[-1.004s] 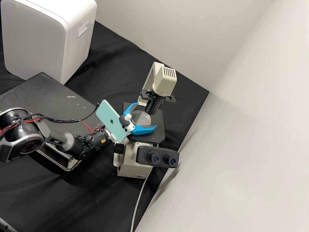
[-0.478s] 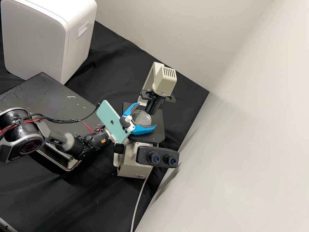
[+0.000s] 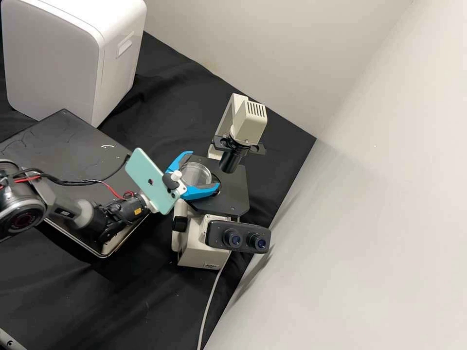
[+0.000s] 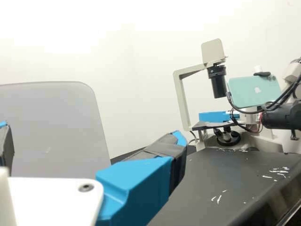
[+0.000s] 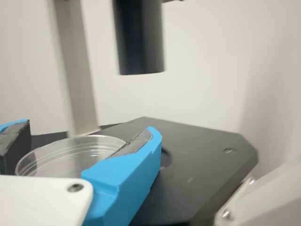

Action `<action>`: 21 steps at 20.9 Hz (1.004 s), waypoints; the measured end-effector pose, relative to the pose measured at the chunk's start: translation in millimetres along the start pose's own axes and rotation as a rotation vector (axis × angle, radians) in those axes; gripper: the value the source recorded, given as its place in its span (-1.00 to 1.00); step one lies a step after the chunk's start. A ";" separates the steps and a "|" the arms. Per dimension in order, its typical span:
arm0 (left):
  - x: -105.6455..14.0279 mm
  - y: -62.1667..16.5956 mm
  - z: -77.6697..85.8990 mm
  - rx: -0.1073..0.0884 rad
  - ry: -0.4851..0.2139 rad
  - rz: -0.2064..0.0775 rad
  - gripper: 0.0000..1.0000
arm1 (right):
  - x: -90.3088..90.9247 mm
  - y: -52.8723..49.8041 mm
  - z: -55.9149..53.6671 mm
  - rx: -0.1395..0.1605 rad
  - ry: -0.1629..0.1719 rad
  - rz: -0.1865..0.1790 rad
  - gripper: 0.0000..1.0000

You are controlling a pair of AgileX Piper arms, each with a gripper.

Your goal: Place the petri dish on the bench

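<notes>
1. The right gripper (image 3: 203,170) is closed around the petri dish (image 3: 194,174), one blue finger on each side of its clear rim.
2. The dish sits level over the black stage (image 3: 231,197) of the microscope (image 3: 206,245), at the stage's edge nearest the arm. It is beside the dark lens tube (image 3: 228,159), not under it.
3. In the right wrist view the dish looks just clear of the stage, though I cannot tell for sure whether its base touches.
4. A mint-green phone-like camera (image 3: 148,181) rides on the right arm's wrist, just behind the gripper.
5. The left gripper (image 4: 89,132) has its fingers spread wide with nothing between them. It is low over a dark scratched slab (image 4: 244,174), well apart from the microscope.
6. That slab lies on the black-draped counter (image 3: 170,102), between the microscope and a white box (image 3: 68,53) that stands at the far end of the counter.
</notes>
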 end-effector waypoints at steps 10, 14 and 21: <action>0.0 0.0 0.0 0.000 0.000 0.000 1.00 | -49.7 -14.4 -28.7 0.014 0.089 -0.062 -1.00; 0.0 0.0 0.0 0.000 0.000 0.000 1.00 | -61.8 -29.2 -37.4 0.013 0.117 -0.118 -1.00; 0.3 -0.6 0.2 -0.002 -0.002 -0.003 1.00 | -69.2 -52.7 -52.5 -0.028 0.173 -0.199 -1.00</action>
